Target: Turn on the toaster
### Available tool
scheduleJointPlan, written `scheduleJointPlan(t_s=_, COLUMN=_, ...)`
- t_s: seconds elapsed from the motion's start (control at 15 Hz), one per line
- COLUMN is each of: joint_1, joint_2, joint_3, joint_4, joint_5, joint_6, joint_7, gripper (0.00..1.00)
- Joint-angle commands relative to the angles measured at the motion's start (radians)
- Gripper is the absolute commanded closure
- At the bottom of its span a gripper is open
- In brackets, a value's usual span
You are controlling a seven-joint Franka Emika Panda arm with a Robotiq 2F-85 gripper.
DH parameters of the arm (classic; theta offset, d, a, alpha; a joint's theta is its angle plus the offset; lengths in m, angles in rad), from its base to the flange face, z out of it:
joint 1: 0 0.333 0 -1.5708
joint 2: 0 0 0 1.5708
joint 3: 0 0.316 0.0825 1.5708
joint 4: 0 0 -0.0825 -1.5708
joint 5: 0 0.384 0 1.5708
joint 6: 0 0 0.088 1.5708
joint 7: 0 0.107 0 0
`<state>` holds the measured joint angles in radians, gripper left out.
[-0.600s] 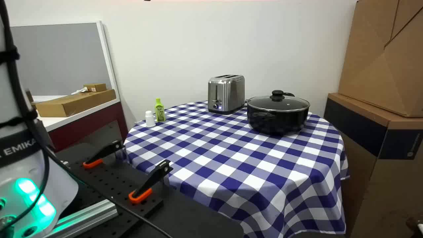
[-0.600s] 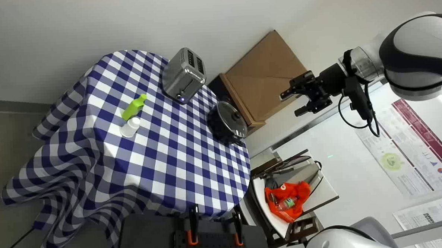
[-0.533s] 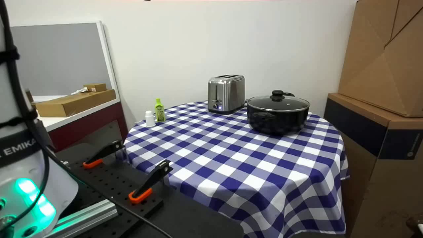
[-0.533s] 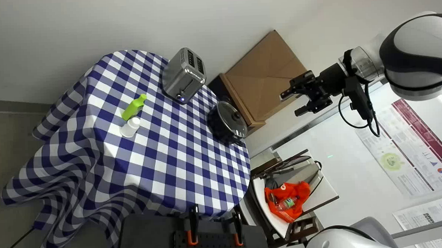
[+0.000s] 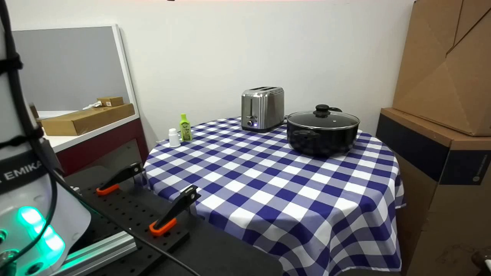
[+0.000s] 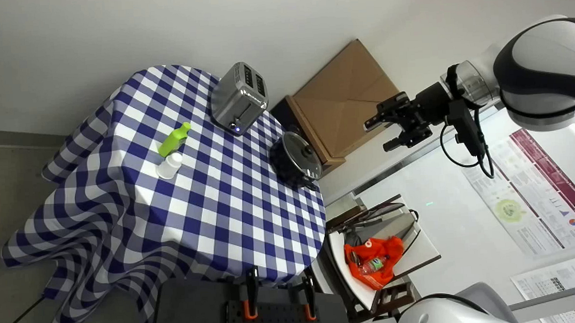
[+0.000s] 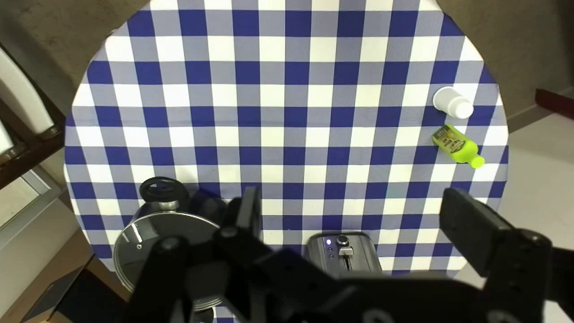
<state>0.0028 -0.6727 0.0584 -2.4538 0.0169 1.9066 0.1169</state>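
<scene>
The silver toaster [image 5: 272, 109] stands upright at the back of the checked table, and also shows in an exterior view [image 6: 229, 103] with two empty-looking slots on top. In the wrist view the toaster's front [image 7: 364, 255] shows between the fingers, partly hidden by the gripper body. Its lever [image 7: 346, 251] sits low in its slot, right by the round knob [image 7: 342, 241]. A small bluish light [image 7: 328, 242] on the panel is lit. My gripper [image 6: 376, 136] is open and empty, high above the table and apart from the toaster; its spread fingers show in the wrist view [image 7: 352, 197].
A black lidded pot [image 5: 322, 134] stands beside the toaster. A green bottle [image 6: 172, 141] and a white shaker [image 6: 170, 165] stand near the table edge. Two clamps [image 5: 174, 209] sit on the black board beside the table. Large cardboard boxes [image 5: 452, 69] stand beyond the table.
</scene>
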Motion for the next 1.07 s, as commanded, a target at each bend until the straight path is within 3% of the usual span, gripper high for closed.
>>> scheduleJointPlan(t_s=0.0, joint_1=-0.004, joint_2=-0.007, joint_3=0.007, joint_4=-0.01, joint_5=0.009, joint_6=0.052, joint_7=0.032, gripper=0.08)
scheduleJointPlan(t_s=0.07, joint_1=-0.012, joint_2=-0.008, joint_3=0.015, joint_4=-0.017, joint_5=-0.005, joint_6=0.073, joint_7=0.045, gripper=0.26)
scheduleJointPlan(t_s=0.47, joint_1=-0.047, joint_2=-0.01, joint_3=0.048, joint_4=-0.063, joint_5=-0.071, joint_6=0.199, joint_7=0.106, gripper=0.69)
scheduleJointPlan(t_s=0.67, joint_1=-0.078, joint_2=0.008, joint_3=0.079, joint_4=-0.081, joint_5=-0.175, joint_6=0.243, joint_7=0.109, gripper=0.93)
scheduleJointPlan(t_s=0.8, joint_1=-0.095, joint_2=0.03, joint_3=0.09, joint_4=-0.084, joint_5=-0.249, joint_6=0.266, joint_7=0.102, gripper=1.0)
scheduleJointPlan(t_s=1.0, joint_1=-0.102, joint_2=0.091, joint_3=0.084, joint_4=-0.077, joint_5=-0.306, joint_6=0.336, joint_7=0.099, gripper=0.99)
